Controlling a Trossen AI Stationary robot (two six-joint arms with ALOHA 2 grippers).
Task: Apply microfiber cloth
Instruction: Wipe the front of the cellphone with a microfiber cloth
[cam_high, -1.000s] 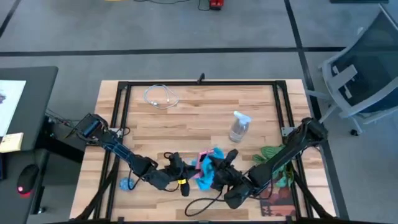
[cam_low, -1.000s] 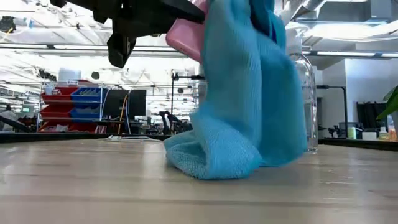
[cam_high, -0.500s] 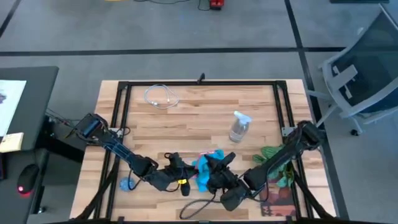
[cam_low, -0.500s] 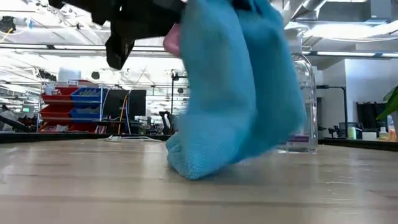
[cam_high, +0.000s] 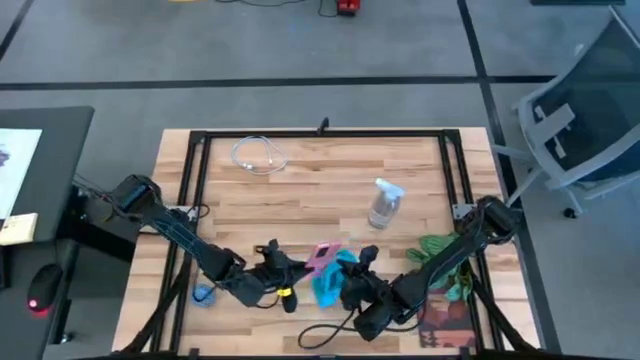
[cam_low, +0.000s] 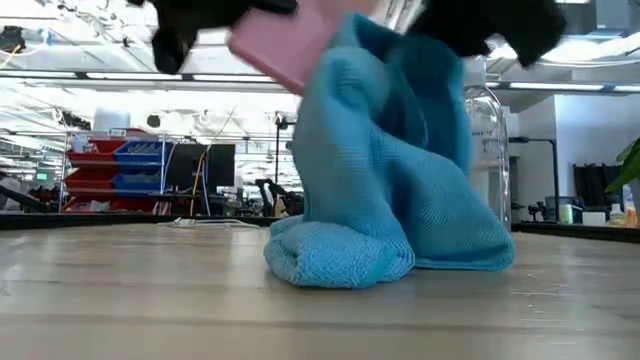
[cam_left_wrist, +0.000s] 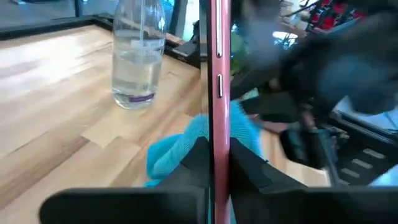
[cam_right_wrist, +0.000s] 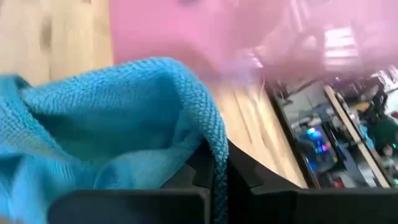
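Cloth (cam_low: 390, 190) looks soft and light, likely to slump; right gripper (cam_high: 352, 283) pinches its edge, left gripper (cam_high: 300, 270) clamps the pink phone (cam_high: 321, 259).

I am showing as two slim, dark arms (cam_high: 180, 238) built of jointed black segments. My left arm is wearing a bulky black joint housing near the table's edge, with thin dark cables trailing beside it. My left gripper (cam_high: 283, 278) is carrying a small yellow mark near its tip. My right arm (cam_high: 455, 262) is looking matte black throughout, ending in a chunky black right gripper (cam_high: 352, 283).
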